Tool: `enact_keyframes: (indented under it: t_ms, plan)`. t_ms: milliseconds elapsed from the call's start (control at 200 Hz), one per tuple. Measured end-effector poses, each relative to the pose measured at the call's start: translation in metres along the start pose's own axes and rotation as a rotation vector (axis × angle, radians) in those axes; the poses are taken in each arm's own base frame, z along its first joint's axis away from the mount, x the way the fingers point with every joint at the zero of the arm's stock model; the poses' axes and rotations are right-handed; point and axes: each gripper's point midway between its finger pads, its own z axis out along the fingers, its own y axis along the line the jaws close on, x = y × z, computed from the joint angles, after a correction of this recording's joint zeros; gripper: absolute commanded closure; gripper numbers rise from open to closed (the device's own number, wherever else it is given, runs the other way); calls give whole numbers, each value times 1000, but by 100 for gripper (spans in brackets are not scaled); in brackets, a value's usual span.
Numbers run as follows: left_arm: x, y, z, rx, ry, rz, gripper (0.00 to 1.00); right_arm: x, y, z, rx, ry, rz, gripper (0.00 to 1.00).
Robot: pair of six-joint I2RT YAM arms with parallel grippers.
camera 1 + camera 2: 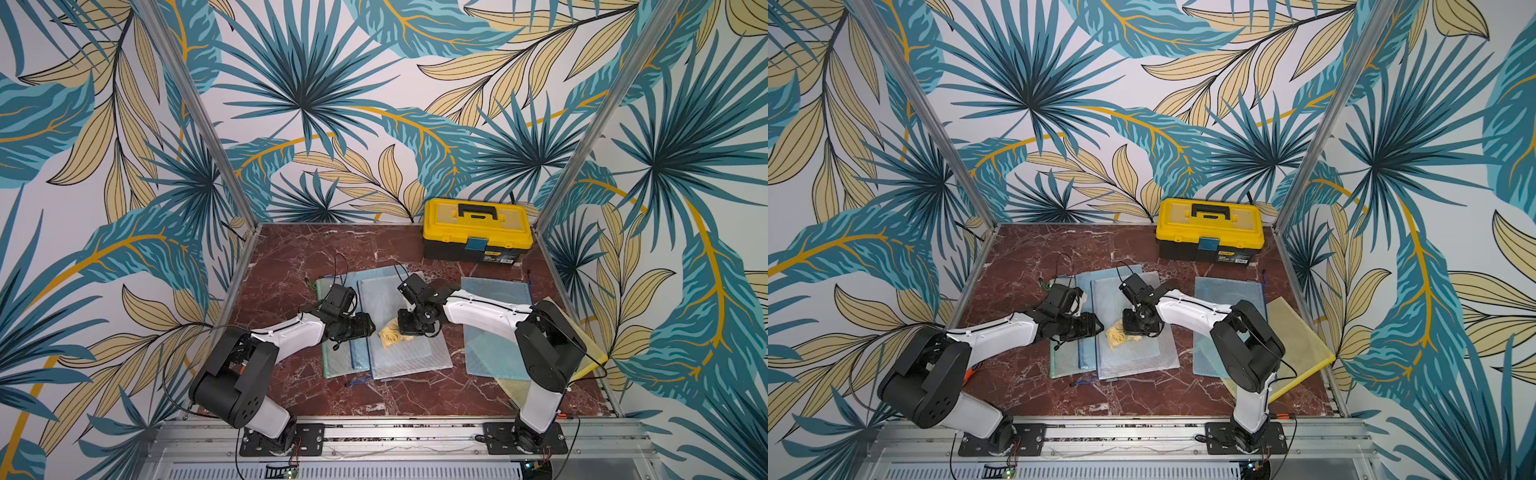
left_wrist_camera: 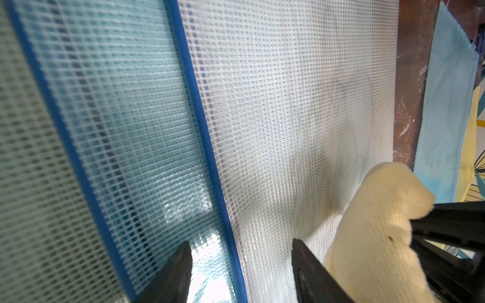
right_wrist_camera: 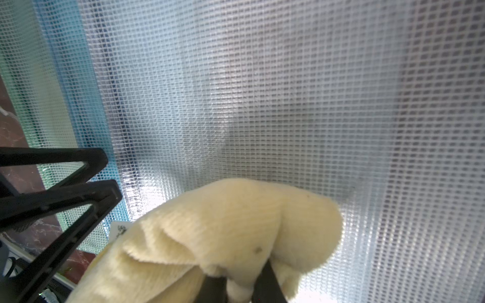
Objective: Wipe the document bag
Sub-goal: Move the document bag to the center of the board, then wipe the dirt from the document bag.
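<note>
The document bag (image 1: 415,353) (image 1: 1138,353) is a pale mesh zip bag on top of a stack at mid-table; its weave fills the wrist views (image 2: 301,105) (image 3: 288,91). A crumpled pale yellow cloth (image 1: 390,334) (image 1: 1115,334) (image 3: 236,223) (image 2: 375,230) rests on it. My right gripper (image 1: 406,331) (image 3: 240,288) points down and is shut on the cloth. My left gripper (image 1: 370,326) (image 1: 1099,326) (image 2: 241,267) is open just left of the cloth. It sits low over the bag's left edge and the blue border of the bag beneath, with nothing between its fingers.
Under the top bag lie a blue-edged bag (image 1: 359,353) and a green mesh bag (image 1: 334,361). A blue mesh bag (image 1: 494,299) and a yellow one (image 1: 594,359) lie under the right arm. A yellow toolbox (image 1: 478,228) stands at the back.
</note>
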Motion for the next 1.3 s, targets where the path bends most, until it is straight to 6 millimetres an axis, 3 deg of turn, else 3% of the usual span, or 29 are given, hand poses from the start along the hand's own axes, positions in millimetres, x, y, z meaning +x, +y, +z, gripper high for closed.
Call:
enact_keyframes:
  t_ms: [100,481,706,856,1302]
  plan:
    - [2,1,3,-2,10,-1,58,1,-1,2,5,6,1,100]
    - [2,-5,17,13,33,7,77,2,-2,5,6,15,2,100]
    - [0,-20,28,33,41,38,78,5,-2,8,-1,24,2,100]
    - [0,-21,28,35,40,39,77,10,-2,20,-20,47,7,100]
    - [-5,-26,33,40,46,27,81,19,27,28,-245,76,-10,100]
